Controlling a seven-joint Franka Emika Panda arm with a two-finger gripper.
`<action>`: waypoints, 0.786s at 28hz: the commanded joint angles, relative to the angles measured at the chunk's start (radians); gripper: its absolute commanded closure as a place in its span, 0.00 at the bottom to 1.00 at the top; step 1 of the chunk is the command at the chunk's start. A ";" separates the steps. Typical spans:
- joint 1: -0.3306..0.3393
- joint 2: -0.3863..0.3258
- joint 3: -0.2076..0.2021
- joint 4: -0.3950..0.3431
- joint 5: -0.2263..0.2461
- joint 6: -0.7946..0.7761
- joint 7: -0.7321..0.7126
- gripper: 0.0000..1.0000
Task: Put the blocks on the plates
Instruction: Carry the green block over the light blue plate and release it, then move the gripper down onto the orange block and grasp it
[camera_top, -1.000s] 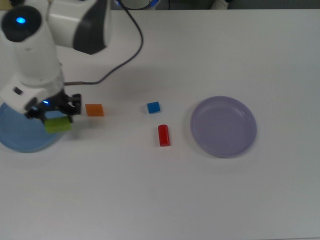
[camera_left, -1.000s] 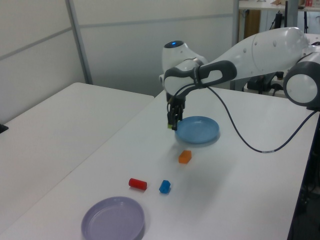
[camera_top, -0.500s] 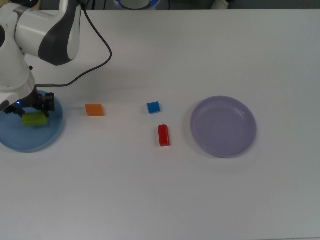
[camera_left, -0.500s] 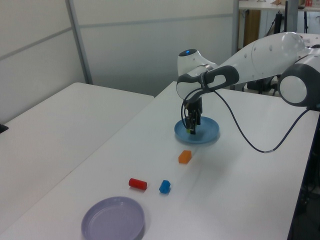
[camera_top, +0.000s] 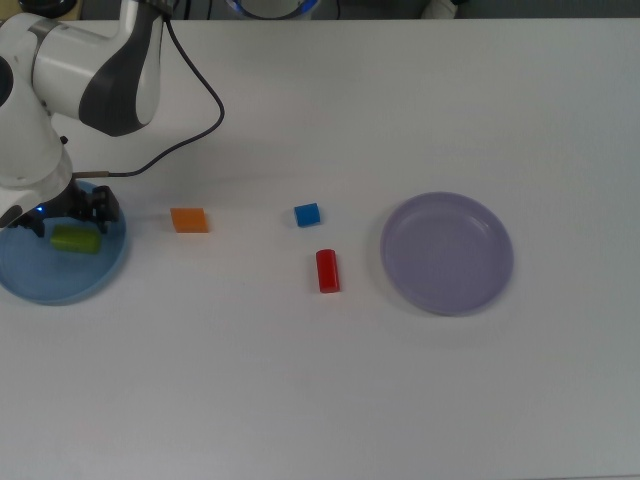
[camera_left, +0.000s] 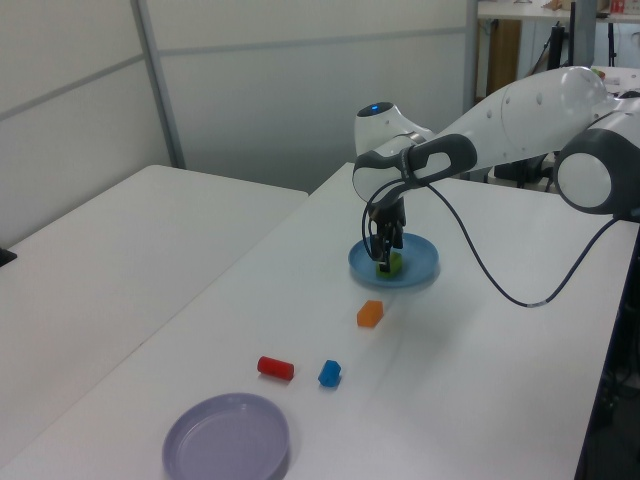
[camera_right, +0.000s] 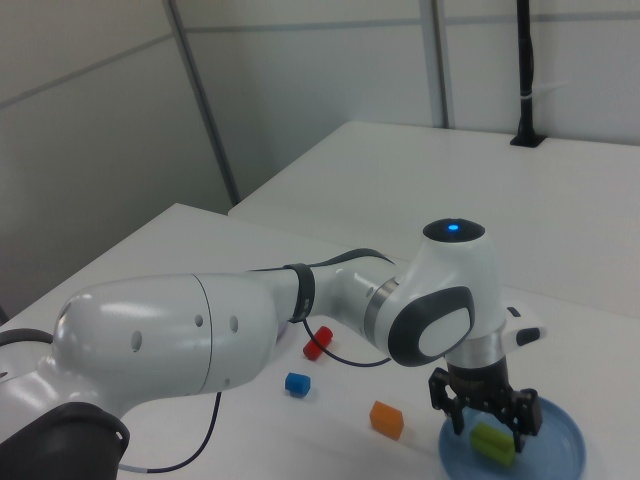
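Surface: we find a plain white table (camera_top: 400, 400) with a matte top; in the left view a second white table (camera_left: 90, 250) stands just beside it, a narrow gap between the two
Room: we note pale grey panelled walls (camera_left: 250, 90) with metal uprights behind the tables; at the left view's top right, further furniture is visible but too indistinct to identify
Arm: white Franka arm (camera_left: 520, 110) reaching in from the left view's right, a black cable (camera_top: 195, 110) trailing across the table behind it
Gripper: we see the gripper (camera_right: 487, 418) low over the light blue plate, its fingers (camera_right: 446, 412) spread wide and standing either side of the green block without touching it, so the jaws are released
Green block: the green block (camera_top: 75, 240) lies flat inside the light blue plate (camera_top: 50, 285), near the plate's middle in the top view
Light blue plate: at the top view's far left edge, partly hidden by the arm
Orange block: the orange block (camera_top: 189, 220) lies on the bare table near the light blue plate, on the top view's right of it
Blue block: the blue block (camera_top: 307, 214) sits on the table between the two plates
Red block: the red block (camera_top: 328, 270) lies just below the blue block in the top view, apart from it
Lavender plate: the lavender plate (camera_top: 447, 253) sits at the top view's right, holding nothing, well apart from the light blue plate
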 joint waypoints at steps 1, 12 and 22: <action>0.012 -0.040 0.003 -0.014 0.012 -0.053 -0.018 0.00; 0.079 -0.134 0.063 -0.069 0.098 -0.153 0.113 0.00; 0.128 -0.132 0.073 -0.134 0.098 -0.136 0.160 0.00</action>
